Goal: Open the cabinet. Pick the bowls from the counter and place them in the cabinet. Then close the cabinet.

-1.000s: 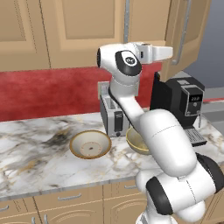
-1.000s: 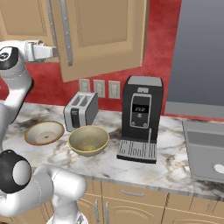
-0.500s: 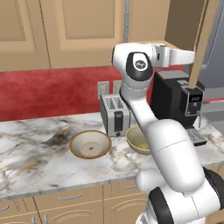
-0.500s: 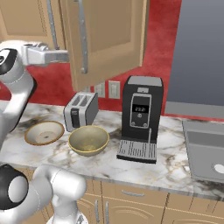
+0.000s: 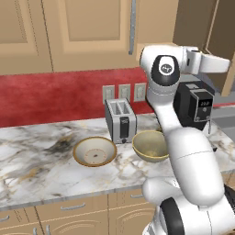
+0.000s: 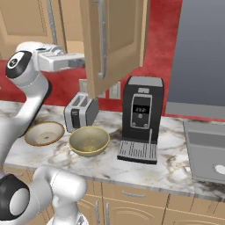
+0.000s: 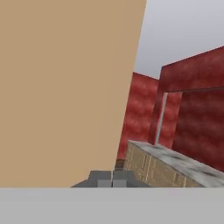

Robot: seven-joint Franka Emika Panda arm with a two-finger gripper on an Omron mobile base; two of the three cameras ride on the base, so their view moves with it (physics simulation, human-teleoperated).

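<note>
the cabinet (image 6: 115,41) at the top centre of the right base view has one door swung wide, pushed by the empty closed gripper (image 6: 81,61) — both bowls (image 6: 89,140) sit on the counter (image 6: 176,169), lower left, not yet stowed.

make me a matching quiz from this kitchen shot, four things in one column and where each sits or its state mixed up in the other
Things:
1. tan-rimmed bowl
2. olive-yellow bowl
3. toaster
4. right cabinet door

Places or states:
A. swung open
B. against the wall below the outlets
C. on the counter, left of the toaster
D. on the counter, between toaster and coffee machine

Pairs: 1-C, 2-D, 3-B, 4-A
</note>
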